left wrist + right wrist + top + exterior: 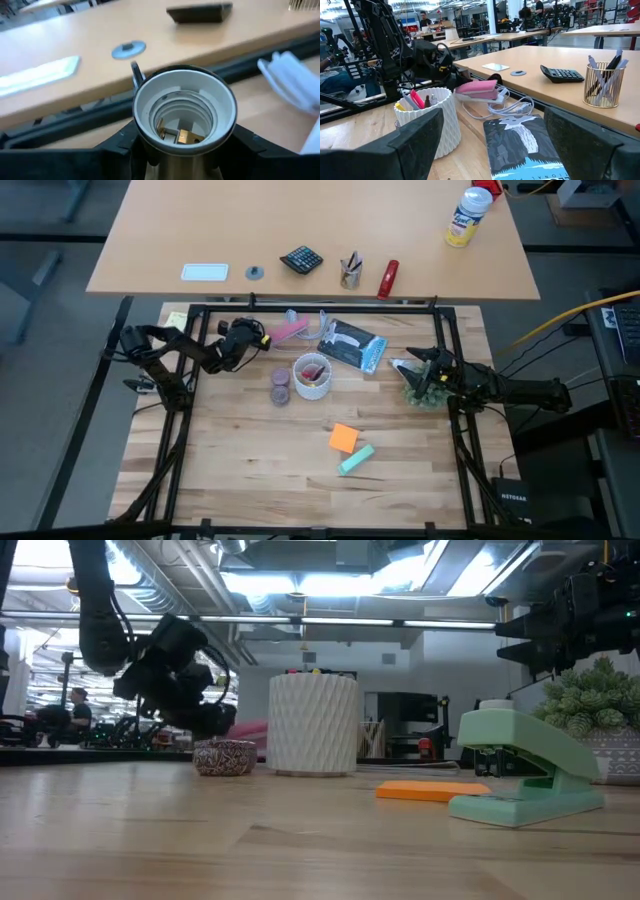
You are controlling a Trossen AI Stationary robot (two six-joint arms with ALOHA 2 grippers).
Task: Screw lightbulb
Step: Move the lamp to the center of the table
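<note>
Your left gripper (182, 150) sits around an empty lamp socket (184, 112) at the counter's (250, 470) back left, grip unclear. The right gripper (412, 366) hangs open. A bulb shows by the plant; next, secure the socket, then fetch the bulb.

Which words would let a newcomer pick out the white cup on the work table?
Look at the middle of the wooden table, roughly midway between the two arms. There stands the white cup, beside two purplish discs and just in front of a dark booklet. It is the only upright white cylinder there, ribbed on the outside, with pink and yellow items inside.
</note>
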